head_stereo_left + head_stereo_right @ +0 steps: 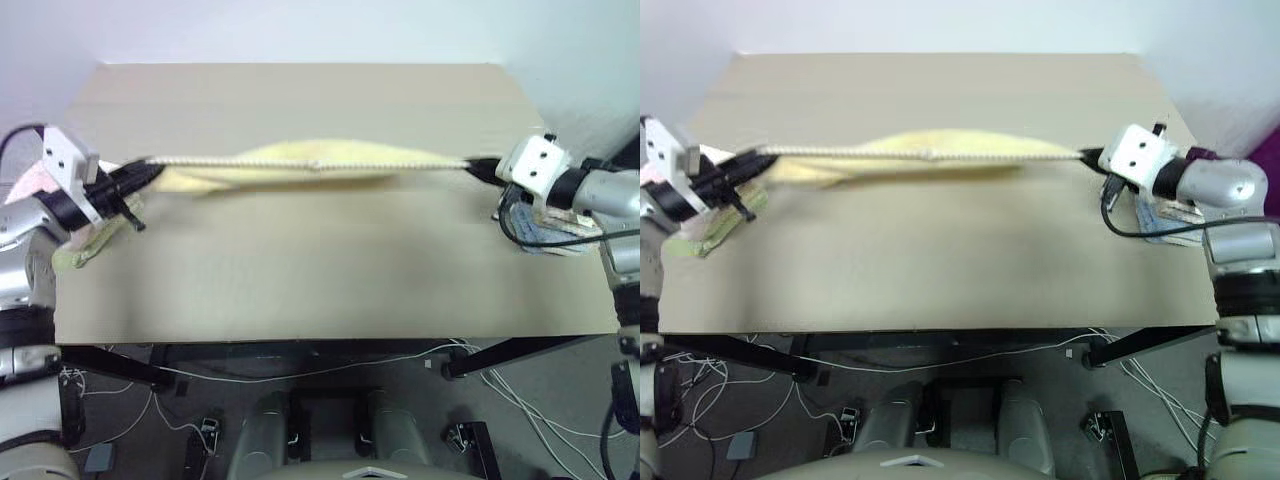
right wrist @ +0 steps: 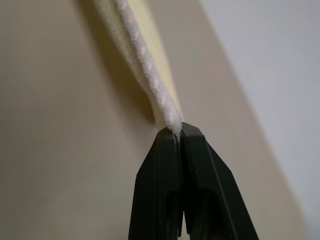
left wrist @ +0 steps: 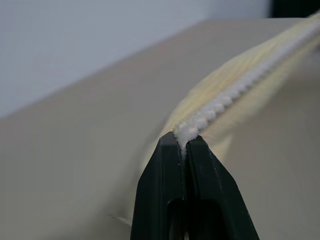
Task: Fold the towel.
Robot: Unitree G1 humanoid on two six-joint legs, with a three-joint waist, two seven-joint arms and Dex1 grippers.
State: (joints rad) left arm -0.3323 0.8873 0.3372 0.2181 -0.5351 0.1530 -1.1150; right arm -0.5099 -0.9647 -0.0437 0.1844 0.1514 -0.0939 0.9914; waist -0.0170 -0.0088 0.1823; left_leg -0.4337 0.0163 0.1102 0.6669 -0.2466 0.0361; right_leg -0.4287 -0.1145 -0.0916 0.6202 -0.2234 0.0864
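The pale yellow towel [image 1: 300,162] hangs stretched between my two grippers above the far half of the tan table [image 1: 330,270]. Its whitish stitched edge runs taut along the top and the cloth sags beneath it. My left gripper [image 1: 148,171] is shut on the towel's left end; in the left wrist view its black fingers [image 3: 197,165] pinch the white edging [image 3: 220,102]. My right gripper [image 1: 470,165] is shut on the right end, and the right wrist view shows the fingers [image 2: 197,160] clamped on the edge of the towel [image 2: 145,65].
A greenish-yellow cloth [image 1: 95,240] lies at the table's left edge under my left arm, with something pink [image 1: 35,180] behind it. A folded pale and bluish cloth [image 1: 550,235] sits at the right edge. Cables and black table legs [image 1: 500,355] are below the front edge.
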